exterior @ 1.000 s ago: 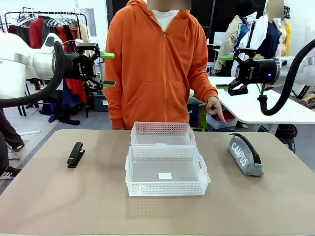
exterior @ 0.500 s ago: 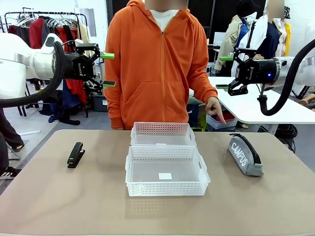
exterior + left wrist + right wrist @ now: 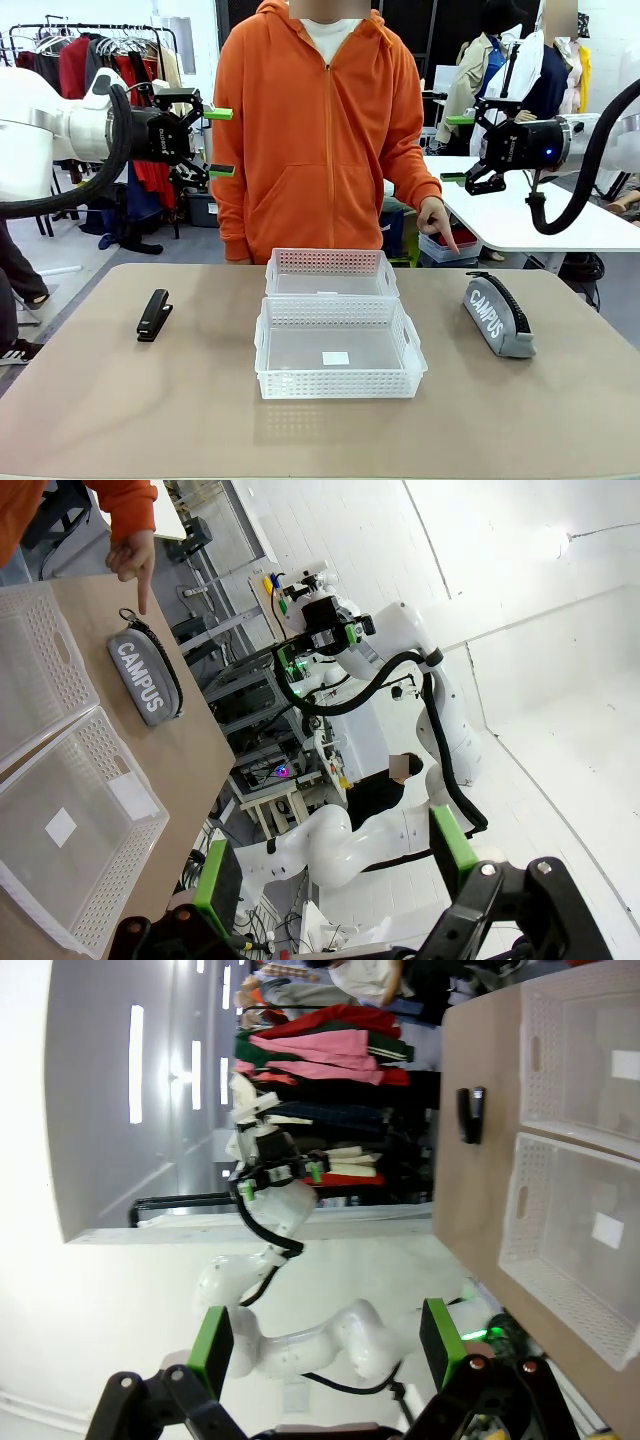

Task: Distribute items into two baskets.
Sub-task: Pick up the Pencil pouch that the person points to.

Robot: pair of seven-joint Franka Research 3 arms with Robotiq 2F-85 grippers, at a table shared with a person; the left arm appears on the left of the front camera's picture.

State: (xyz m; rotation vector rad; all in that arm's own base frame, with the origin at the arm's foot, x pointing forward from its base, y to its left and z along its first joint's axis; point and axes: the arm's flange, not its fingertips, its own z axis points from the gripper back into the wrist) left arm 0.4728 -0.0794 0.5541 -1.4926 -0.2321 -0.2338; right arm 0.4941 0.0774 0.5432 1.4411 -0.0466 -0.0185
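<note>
While hanging up high at the far side of the table (image 3: 120, 420), grabs nothing yet. Left gripper (image 3: 220, 142) wide open, green pads well apart, nothing between them. Right gripper (image 3: 456, 148) wide open too, also with nothing in it.

Down on the table, on the left side, a small black stapler (image 3: 154, 315), lying flat and well apart from the baskets. On the right side, a grey pouch (image 3: 497, 315) with a zip on top, lying on its own. Near the far end of the pouch, a person's hand (image 3: 437, 220) with one finger pointing down. In the middle, two white baskets touching each other: the near basket (image 3: 340, 382) with a little white label (image 3: 336, 357) on its floor, and the far basket (image 3: 331, 262) just behind it. Nothing else inside either one, so no part of the job done yet.

Could go wrong in a few ways. Could bump the person's hand when reaching down for the pouch, because of the hand being so near it. Could slip off the pouch, because of its soft, sloped sides. Could miss the stapler, because of it being thin and low. Could push a light basket along when dropping a thing in. Could also put both things in one basket by mistake.
</note>
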